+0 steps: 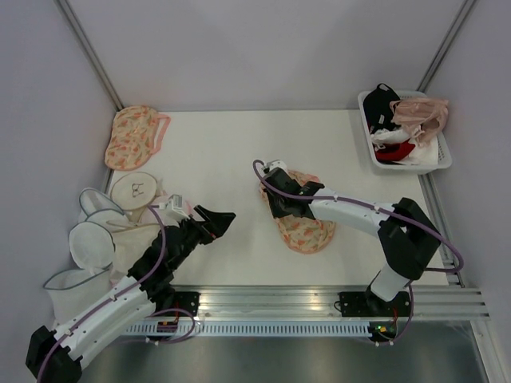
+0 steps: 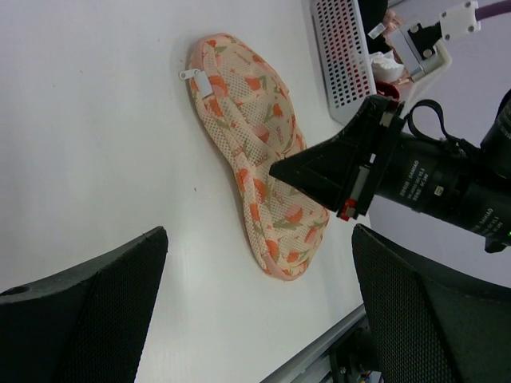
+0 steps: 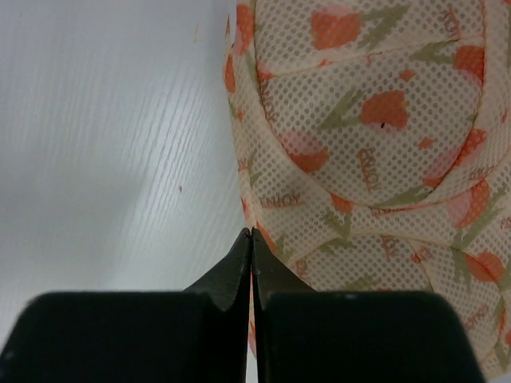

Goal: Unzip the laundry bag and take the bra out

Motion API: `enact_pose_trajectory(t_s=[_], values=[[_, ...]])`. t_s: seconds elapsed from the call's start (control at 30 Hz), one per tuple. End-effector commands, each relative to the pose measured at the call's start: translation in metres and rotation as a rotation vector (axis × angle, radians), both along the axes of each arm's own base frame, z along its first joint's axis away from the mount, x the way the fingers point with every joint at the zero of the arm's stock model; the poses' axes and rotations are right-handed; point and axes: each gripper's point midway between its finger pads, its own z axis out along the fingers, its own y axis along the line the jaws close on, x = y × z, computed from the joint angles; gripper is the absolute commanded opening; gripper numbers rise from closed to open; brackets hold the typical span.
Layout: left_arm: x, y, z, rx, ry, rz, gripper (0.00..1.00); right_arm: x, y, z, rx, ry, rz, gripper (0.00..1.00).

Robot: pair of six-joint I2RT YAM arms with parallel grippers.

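The laundry bag [image 1: 307,231] is a peach floral mesh pouch lying flat at the table's centre. It also shows in the left wrist view [image 2: 247,120], with a small white tab at its far end, and in the right wrist view [image 3: 375,152]. My right gripper [image 1: 277,214] [image 3: 252,231] is shut, with its tips a little above the bag's left edge, about midway along it. My left gripper [image 1: 215,217] [image 2: 259,231] is open and empty above the bare table, left of the bag and facing it. The bag looks closed, and the bra is hidden.
A second floral pouch [image 1: 134,136] lies at the back left. White round mesh bags [image 1: 89,239] and pale fabric are piled at the near left. A white basket [image 1: 437,159] [image 2: 343,56] of black, pink and red garments stands at the back right.
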Motion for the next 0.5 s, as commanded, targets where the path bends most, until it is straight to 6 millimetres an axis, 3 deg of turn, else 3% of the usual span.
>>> enact_pose_trajectory(t_s=[0.0,0.03,0.07,0.13,0.2,0.33,0.47], values=[[-0.005,0.003,-0.009,-0.007,0.029,0.008,1.00,0.043,0.018,0.020,0.127,-0.157,-0.200,0.00],[-0.005,0.004,-0.007,-0.011,0.021,0.008,1.00,0.052,0.026,0.026,0.188,-0.202,-0.235,0.00],[-0.006,0.004,-0.007,-0.014,0.021,0.005,1.00,0.051,0.021,0.018,0.201,-0.210,-0.279,0.00],[-0.008,0.004,-0.008,-0.010,0.023,0.000,1.00,0.063,0.021,0.024,0.312,-0.260,-0.408,0.00],[-0.010,0.004,-0.009,-0.003,0.026,-0.007,1.00,0.067,0.007,0.017,0.333,-0.297,-0.549,0.00],[-0.011,0.007,-0.009,0.002,0.024,-0.005,1.00,0.064,-0.019,0.007,0.323,-0.370,-0.757,0.00],[-0.012,0.007,-0.005,-0.008,0.007,-0.004,1.00,0.059,-0.020,-0.016,0.283,-0.346,-0.803,0.00]])
